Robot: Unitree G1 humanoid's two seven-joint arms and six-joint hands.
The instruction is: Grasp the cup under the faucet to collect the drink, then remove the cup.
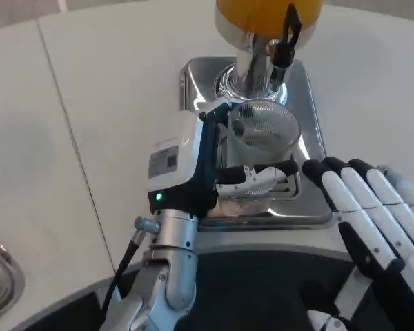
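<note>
Right now the clear cup (262,131) is held just above the steel drip tray (310,103), directly below the faucet (283,52) of the drink dispenser, whose orange tank (255,14) fills the top edge of the view. No drink is visible in the cup, though its ribbed wall makes that hard to judge. The left hand (214,165) is wrapped around the cup from its left side, one finger (252,178) curling across the front wall low down, so the cup looks gripped. The right hand (372,214) waits near the tray's right front corner, fingers straight and apart, holding nothing.

The step in hand seems to be setting the cup in place for filling. To do it well, the left hand should keep the cup upright with its mouth centred under the spout and set its base flat on the tray, gripping firmly enough to stop it sliding without squeezing the thin wall out of shape. Once filled, lifting slightly before drawing it back toward the robot, level and slow, should avoid catching the tray's grille and spilling.
</note>
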